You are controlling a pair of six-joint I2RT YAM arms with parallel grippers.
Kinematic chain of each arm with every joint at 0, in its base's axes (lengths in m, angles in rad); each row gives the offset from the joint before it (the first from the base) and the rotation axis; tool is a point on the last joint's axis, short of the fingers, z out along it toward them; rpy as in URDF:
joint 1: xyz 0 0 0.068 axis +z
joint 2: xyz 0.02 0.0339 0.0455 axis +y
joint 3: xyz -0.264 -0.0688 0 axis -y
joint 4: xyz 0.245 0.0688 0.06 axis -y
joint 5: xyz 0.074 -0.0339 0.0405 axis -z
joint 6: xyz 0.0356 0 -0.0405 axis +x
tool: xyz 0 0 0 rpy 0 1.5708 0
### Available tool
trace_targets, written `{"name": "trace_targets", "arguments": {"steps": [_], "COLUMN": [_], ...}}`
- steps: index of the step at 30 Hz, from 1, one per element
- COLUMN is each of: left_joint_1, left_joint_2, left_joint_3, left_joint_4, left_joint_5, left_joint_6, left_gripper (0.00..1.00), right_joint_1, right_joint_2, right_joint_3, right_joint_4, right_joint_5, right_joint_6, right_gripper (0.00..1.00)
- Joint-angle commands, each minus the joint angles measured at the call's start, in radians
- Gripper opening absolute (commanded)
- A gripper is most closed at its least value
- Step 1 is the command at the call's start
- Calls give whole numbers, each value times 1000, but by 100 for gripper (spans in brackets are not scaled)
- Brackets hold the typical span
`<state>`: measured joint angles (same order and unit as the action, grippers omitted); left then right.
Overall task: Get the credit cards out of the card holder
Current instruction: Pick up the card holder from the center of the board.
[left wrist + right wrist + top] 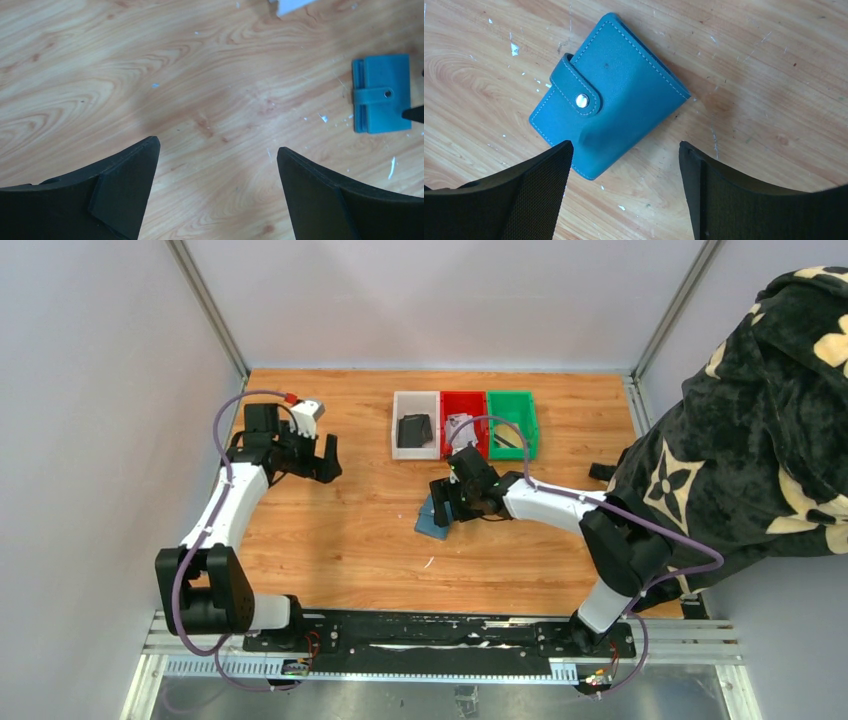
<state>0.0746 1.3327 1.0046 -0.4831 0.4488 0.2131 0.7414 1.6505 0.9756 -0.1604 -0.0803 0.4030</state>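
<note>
Arms, two, bolted at the near edge of the desk (340, 540).

Left end effector (218, 150), one: released, fingers wide apart, over bare wood on the left side of the desk, well apart from the card holder.

Right end effector (624, 145), one: released, fingers spread. It hangs over the holder, whose near corner lies between the two fingers in the wrist view (whether they touch it cannot be told).

Card holder (609, 97), one: teal-blue, lying flat near the middle of the desk, just in front of the bins, folded shut. It has one closing tab (571, 80) fastened by one silver snap (582, 100).

Credit cards: count cannot be told, the holder being closed.

Bins, three, touching in a row at the far side: white bin (397, 425), red bin (463, 395), green bin (530, 425). The white one holds one black wallet (414, 429); contents of the other two are too small to name.

Blanket (750, 440), one: dark and patterned, at the right edge.
</note>
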Motion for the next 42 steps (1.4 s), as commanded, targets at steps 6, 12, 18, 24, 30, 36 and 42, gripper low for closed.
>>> {"name": "trace_targets", "arguments": {"steps": [6,12,18,24,30,36,42], "left_joint_1": [-113,-137,-160,-223,-274,-295,-301], "left_joint_2": [-2,-4,-3,29,67,112,134], "left_joint_3": [28,36,42,43,55,80,75], "left_joint_4": [-90,-102,-118,-121,-131,-133,-133], "left_joint_5": [11,29,39,26,60,74,66], "left_joint_6": [41,33,39,17,-6,-21,-14], "left_gripper": [93,88,78,68,68,73,71], "right_joint_1": [7,19,34,36,36,36,34], "right_joint_2": [41,60,80,94,120,164,198], "right_joint_3": [28,0,1,-2,-10,-16,-25], "right_joint_4": [0,39,60,53,84,124,137], "right_joint_5": [-81,-62,-53,-18,-35,-82,-76], "right_joint_6": [49,107,135,164,201,267,334], "right_gripper": [82,84,68,56,60,60,40]}}
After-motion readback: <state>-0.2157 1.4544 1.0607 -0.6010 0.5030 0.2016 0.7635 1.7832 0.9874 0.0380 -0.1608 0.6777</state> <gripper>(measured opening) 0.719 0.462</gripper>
